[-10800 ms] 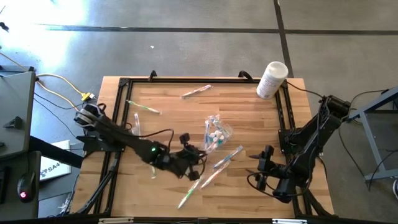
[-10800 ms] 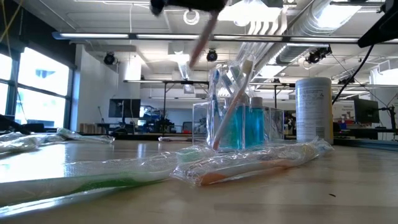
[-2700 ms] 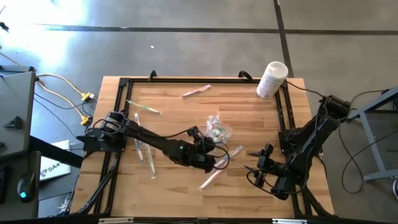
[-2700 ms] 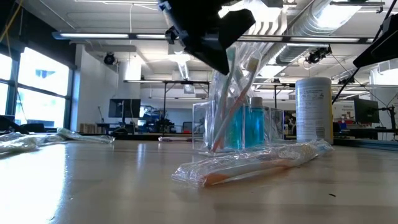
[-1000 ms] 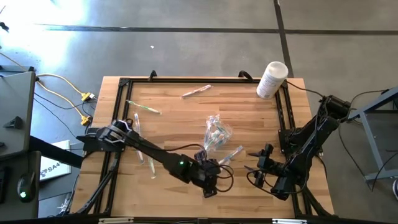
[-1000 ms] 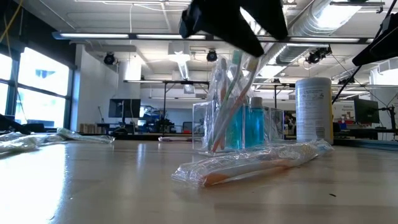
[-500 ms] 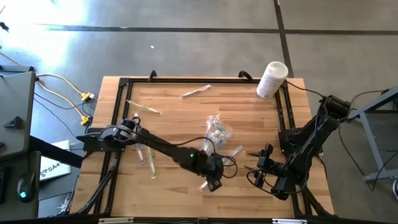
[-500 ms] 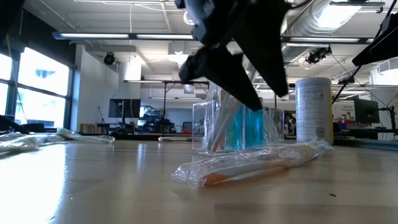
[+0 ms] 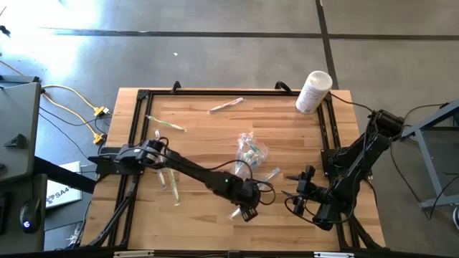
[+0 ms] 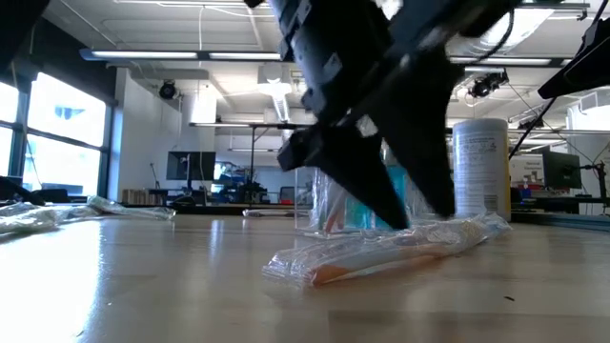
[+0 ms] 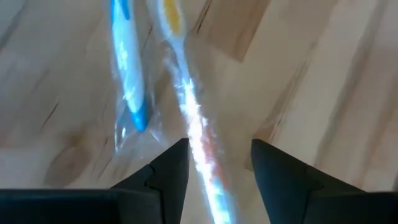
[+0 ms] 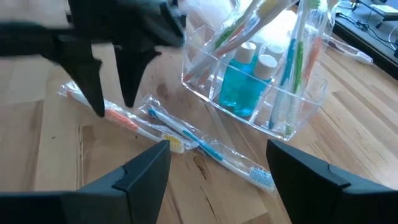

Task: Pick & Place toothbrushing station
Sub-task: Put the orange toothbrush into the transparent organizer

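Wooden table [image 9: 201,136] with black rails fills the overhead view, with both dark arms reaching in: the left gripper [image 9: 247,210] hangs low with its fingers [image 11: 166,174] spread apart on either side of an orange-handled wrapped toothbrush [image 11: 198,134], while the right gripper [image 9: 294,201] waits, also spread wide, to its side near the table's edge. Just beyond the left gripper lie a blue-handled wrapped toothbrush [image 12: 208,151] and a clear organiser [image 12: 264,68] holding brushes and teal bottles. This looks like the pick step; next, closing squarely on the slim, slippery wrapper.
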Tool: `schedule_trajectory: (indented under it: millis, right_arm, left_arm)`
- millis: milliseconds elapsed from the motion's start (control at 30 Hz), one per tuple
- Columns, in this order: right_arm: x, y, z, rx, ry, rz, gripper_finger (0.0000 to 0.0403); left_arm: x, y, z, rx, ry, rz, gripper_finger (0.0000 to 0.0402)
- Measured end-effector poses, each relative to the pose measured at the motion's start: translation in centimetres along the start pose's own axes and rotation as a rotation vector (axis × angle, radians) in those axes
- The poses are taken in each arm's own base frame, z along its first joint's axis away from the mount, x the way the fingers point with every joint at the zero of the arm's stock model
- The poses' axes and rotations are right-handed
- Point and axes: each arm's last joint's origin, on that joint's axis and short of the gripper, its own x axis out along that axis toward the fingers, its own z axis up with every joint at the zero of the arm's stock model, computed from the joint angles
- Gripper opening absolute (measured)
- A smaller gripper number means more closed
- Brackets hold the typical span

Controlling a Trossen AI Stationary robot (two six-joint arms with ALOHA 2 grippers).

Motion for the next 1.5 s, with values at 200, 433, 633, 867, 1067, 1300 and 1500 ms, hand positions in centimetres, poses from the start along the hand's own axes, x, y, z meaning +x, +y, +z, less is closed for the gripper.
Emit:
schedule_trajectory:
  millis: [200, 433, 633, 867, 1067, 1300, 1500]
  right_arm:
    - [0.0, 0.1, 0.0, 0.006, -0.002, 0.003, 0.0259]
    - [0.0, 0.0, 0.0, 0.006, -0.004, 0.002, 0.0259]
    - [0.0, 0.0, 0.0, 0.006, -0.004, 0.002, 0.0259]
    - [0.0, 0.1, 0.0, 0.007, 0.009, 0.009, 0.0259]
    - [0.0, 0.1, 0.0, 0.012, 0.022, 0.019, 0.0259]
    - [0.0, 0.2, 0.0, 0.019, 0.020, 0.024, 0.0259]
    - [0.0, 0.3, 0.1, 0.028, 0.008, 0.026, 0.0259]
  left_arm:
    - [1.8, 0.7, -0.5, -0.004, 0.035, 0.030, 0.0166]
    - [2.4, 1.1, -0.4, 0.000, 0.074, 0.052, 0.0112]
    - [1.8, 0.6, 0.3, 0.072, 0.043, 0.083, 0.0018]
    - [0.1, -0.7, 0.8, 0.100, 0.042, 0.116, 0.0005]
    - [-2.8, -2.4, 1.0, 0.138, -0.009, 0.212, 0.0001]
    - [-8.1, -6.7, 1.5, 0.294, -0.214, 0.186, 0.0000]
    - [-12.7, -8.8, 0.9, 0.364, -0.367, 0.135, 0.0001]
